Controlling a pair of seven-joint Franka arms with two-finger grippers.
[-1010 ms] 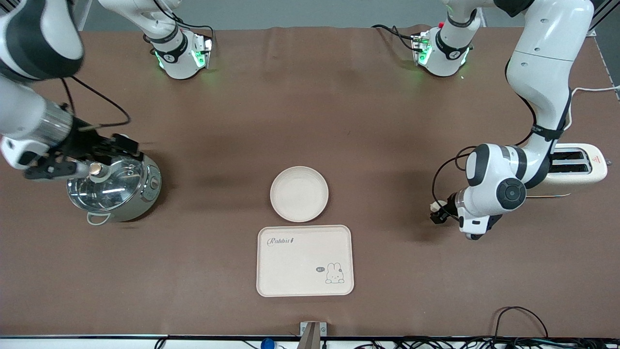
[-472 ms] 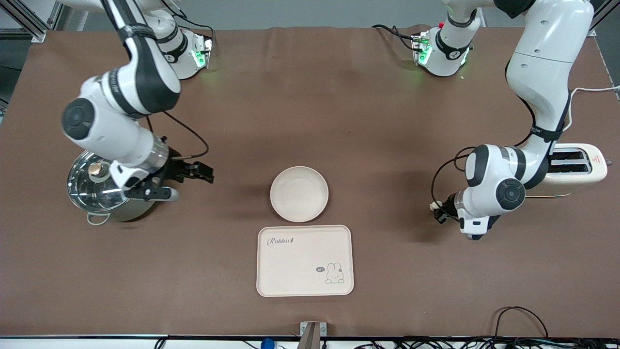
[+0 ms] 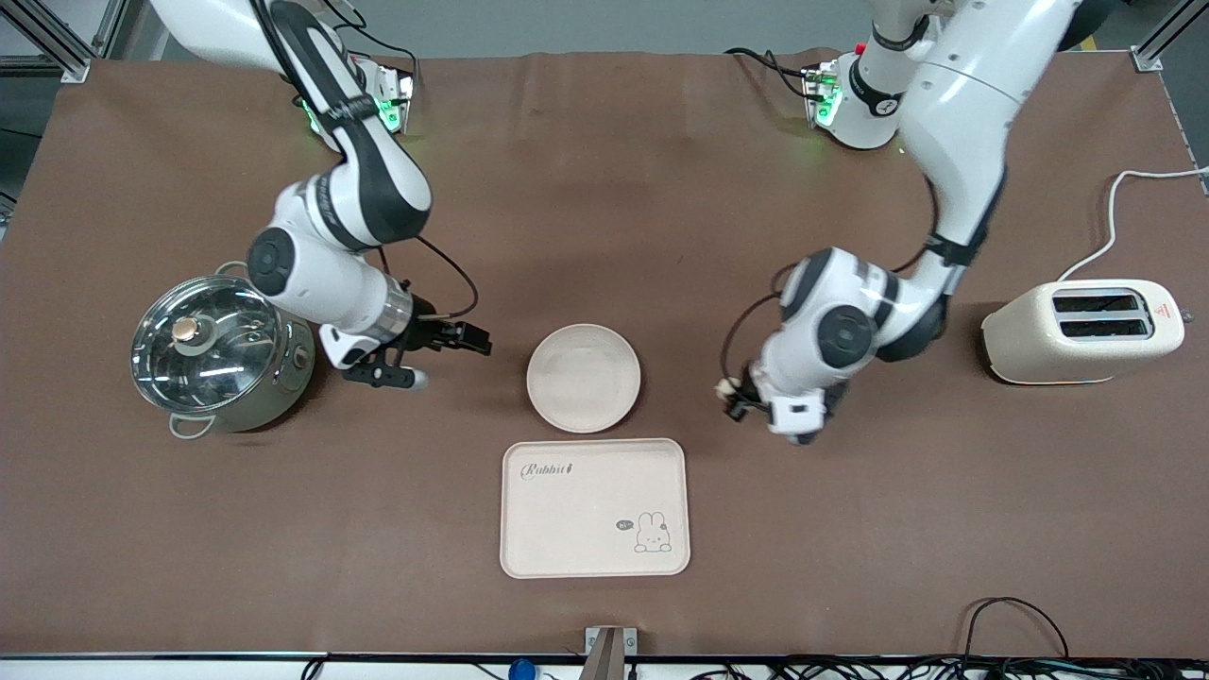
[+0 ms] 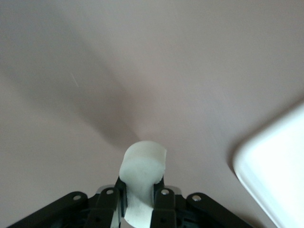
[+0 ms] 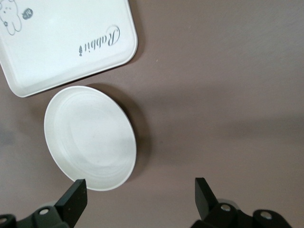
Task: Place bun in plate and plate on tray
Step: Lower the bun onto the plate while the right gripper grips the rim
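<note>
Left gripper (image 3: 732,397) pinches the bun (image 4: 142,166) over bare table beside the plate (image 3: 583,378), toward the left arm's end; right gripper (image 3: 444,354), fingers wide, hangs apparently just off the plate's rim; tray (image 3: 594,507) nearer the camera.

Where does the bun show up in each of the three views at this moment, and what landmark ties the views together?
Front view: the bun is a small pale lump in the left tool, over bare table between the plate and the toaster.
Left wrist view: the bun stands between the tool's fingers, tray corner at the edge.
Right wrist view: not in it.
Shared landmark: the tray, in all three.
</note>
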